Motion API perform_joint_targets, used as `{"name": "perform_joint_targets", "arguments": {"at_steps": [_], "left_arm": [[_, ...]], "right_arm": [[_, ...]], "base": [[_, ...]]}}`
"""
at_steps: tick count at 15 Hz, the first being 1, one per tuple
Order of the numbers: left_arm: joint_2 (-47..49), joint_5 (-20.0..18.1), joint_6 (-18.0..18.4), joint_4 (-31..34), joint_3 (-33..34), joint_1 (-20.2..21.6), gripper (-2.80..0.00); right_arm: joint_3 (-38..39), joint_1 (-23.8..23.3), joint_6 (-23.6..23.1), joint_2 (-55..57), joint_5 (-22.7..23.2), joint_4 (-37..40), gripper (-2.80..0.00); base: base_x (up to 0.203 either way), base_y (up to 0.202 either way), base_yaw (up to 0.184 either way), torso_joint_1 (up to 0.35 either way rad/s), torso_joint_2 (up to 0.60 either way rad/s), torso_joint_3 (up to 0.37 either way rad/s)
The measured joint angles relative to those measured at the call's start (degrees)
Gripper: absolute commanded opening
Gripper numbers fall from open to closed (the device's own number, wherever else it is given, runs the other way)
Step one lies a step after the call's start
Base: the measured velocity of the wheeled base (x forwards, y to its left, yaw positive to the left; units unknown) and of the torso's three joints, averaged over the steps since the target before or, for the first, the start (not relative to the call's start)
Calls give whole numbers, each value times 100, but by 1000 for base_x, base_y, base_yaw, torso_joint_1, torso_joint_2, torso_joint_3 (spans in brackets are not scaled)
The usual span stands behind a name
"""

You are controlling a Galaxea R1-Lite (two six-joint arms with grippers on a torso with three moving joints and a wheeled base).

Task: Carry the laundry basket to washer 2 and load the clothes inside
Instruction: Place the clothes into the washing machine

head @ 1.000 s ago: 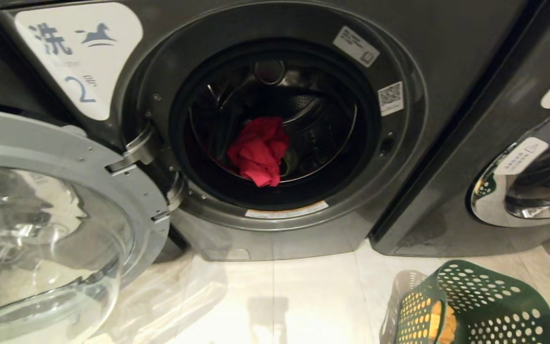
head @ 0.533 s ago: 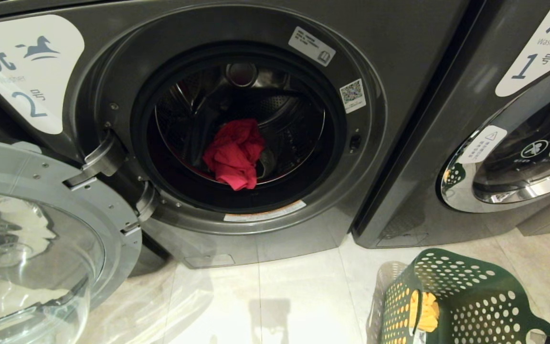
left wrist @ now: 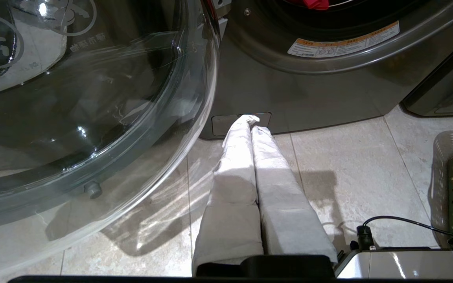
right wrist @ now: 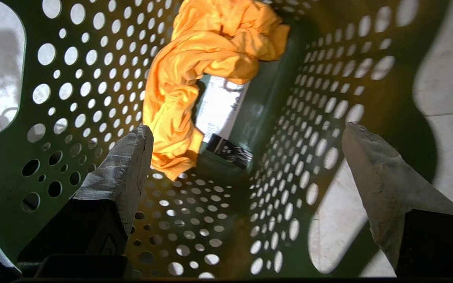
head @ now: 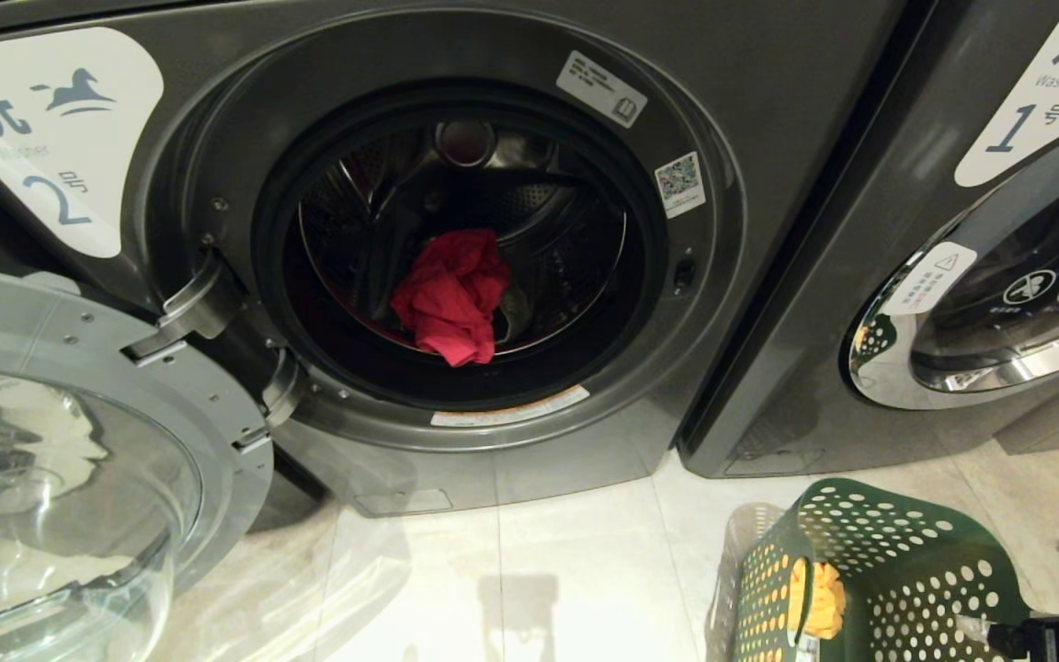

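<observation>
The laundry basket [head: 897, 579] stays put beside washer 2 [head: 456, 248]; the right gripper [right wrist: 246, 157] has newly entered, fingers apart, above the yellow-orange cloth [right wrist: 195, 74]; left gripper [left wrist: 250, 122] fingers together.

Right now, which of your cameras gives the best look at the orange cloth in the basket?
The right wrist view: it looks straight down into the green basket, so the whole crumpled orange cloth shows, with the open right gripper above it. The head view catches only a small clump, partly through the basket's handle opening. The left wrist view shows just an orange glow behind the holes.
</observation>
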Motion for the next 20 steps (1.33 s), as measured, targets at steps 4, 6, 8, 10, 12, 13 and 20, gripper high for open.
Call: {"name": "perform_joint_targets", "arguments": {"at_steps": [4, 6, 8, 10, 12, 13, 20], "left_arm": [[0, 0, 0, 0, 0, 0, -280], [0, 0, 0, 0, 0, 0, -280], [0, 1, -1, 0, 0, 0, -280], [0, 0, -1, 0, 0, 0, -280], [0, 0, 0, 0, 0, 0, -280], [0, 0, -2, 0, 0, 0, -280], [0, 1, -2, 0, 0, 2, -280]], "right_arm": [[-914, 439, 152, 1120, 0, -11, 0], [-1712, 713, 253, 1807, -83, -16, 0], [-2540, 1007, 334, 2481, -302, -11, 0], [-3276, 1372, 608, 3092, -434, 3, 0], [-3693, 1791, 968, 3537, -473, 43, 0], [-3758, 1943, 1019, 3664, -476, 106, 0], [-4022, 2453, 1027, 4393, -603, 72, 0]], "base": [[0, 0, 0, 0, 0, 0], [0, 0, 0, 0, 0, 0], [0, 0, 0, 0, 0, 0], [0, 0, 0, 0, 0, 0], [0, 0, 0, 0, 0, 0], [0, 0, 0, 0, 0, 0], [0, 0, 0, 0, 0, 0]]}}
